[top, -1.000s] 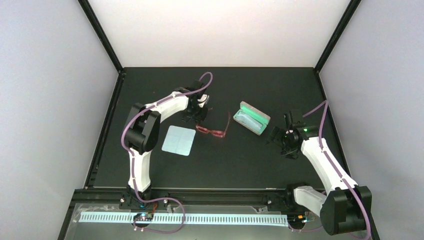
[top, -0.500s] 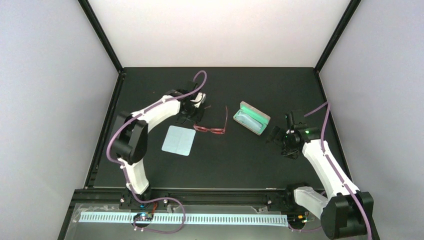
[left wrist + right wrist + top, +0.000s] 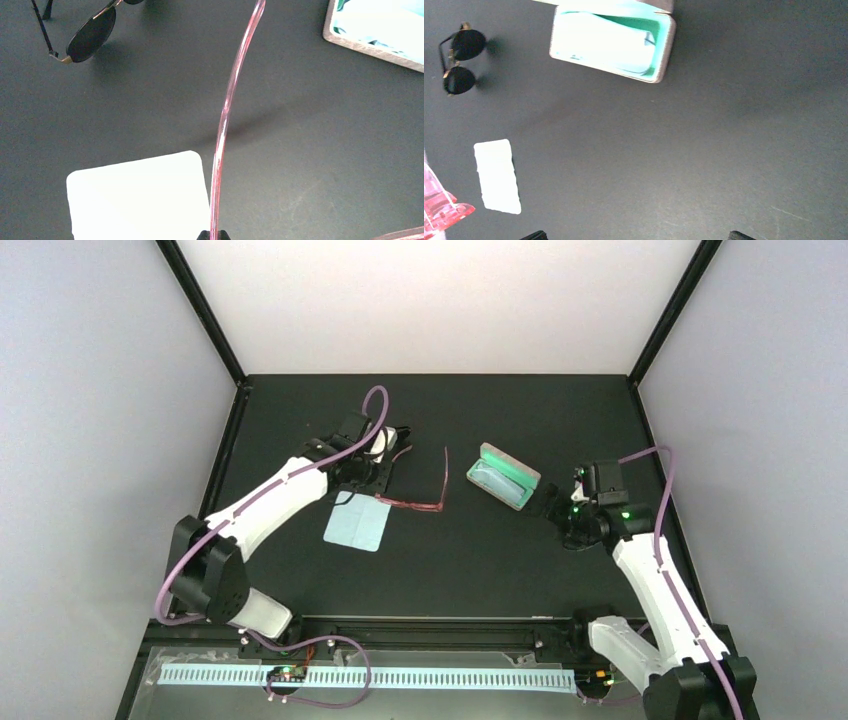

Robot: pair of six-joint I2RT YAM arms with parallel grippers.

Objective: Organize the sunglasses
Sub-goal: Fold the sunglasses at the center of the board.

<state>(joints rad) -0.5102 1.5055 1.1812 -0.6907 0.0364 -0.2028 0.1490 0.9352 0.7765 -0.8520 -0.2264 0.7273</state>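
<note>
The sunglasses (image 3: 415, 504) have a thin red-pink frame and lie near the table's middle, one arm pointing to the back. My left gripper (image 3: 366, 480) is shut on the other slim pink arm (image 3: 226, 115), which runs up from my fingertips (image 3: 212, 235) in the left wrist view. An open grey case with a mint-green lining (image 3: 503, 476) lies to the right of them; it also shows in the right wrist view (image 3: 611, 42). My right gripper (image 3: 557, 510) is open and empty, just right of the case, its jaws wide apart over bare table (image 3: 638, 235).
A black dark-lensed pair (image 3: 397, 437) lies behind my left gripper and shows in the left wrist view (image 3: 90, 32). A pale blue cloth (image 3: 357, 522) lies flat in front of my left gripper. Black frame posts stand at the table's back corners.
My left arm has swung left and drawn the pink sunglasses a little left with it. My right gripper has shifted slightly right and back, still open.
</note>
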